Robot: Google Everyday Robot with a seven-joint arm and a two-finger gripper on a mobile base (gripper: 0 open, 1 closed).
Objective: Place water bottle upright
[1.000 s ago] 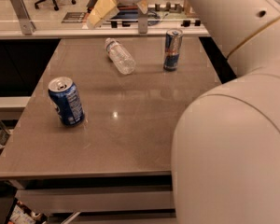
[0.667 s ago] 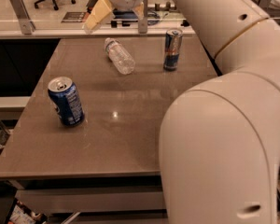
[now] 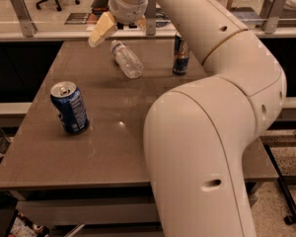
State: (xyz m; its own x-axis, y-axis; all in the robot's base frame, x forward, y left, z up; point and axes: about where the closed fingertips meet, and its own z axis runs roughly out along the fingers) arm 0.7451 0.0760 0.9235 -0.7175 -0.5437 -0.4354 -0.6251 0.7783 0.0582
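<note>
Fingers: the 2 tan fingers (image 3: pixel 101 27) are spread wide, w/ nothing held between them.
Gripper: the gripper (image 3: pixel 117 33) hangs over the far side of the table (image 3: pixel 113 137), just above the cap end of the water bottle (image 3: pixel 127 60). Looks like it's not touching it.
Bottle: lying on its side, far part of the table, cap pointing away toward the back edge, fat end pointing to the front. Not upright yet.
Near it: the energy drink can (image 3: pixel 181 56) stands to the bottle's right, a bit apart. The blue soda can (image 3: pixel 69 107) stands well apart, front-left.
Step now: I think it's the reach-in, getting the fingers lined up over the bottle before the grab.
Next move: prob. go down so 1 finger sits on each side of the bottle, squeeze softly, lift, tip it so the cap is on top, then set the flat end down. Bottle is round + can roll, so grab across the body, not along it. Keep clear of the energy drink can.
Count: 1 water bottle, 2 cans (1 blue soda, 1 slim energy drink), 1 table, 1 arm (image 3: pixel 212 132), 1 gripper w/ 2 fingers.
</note>
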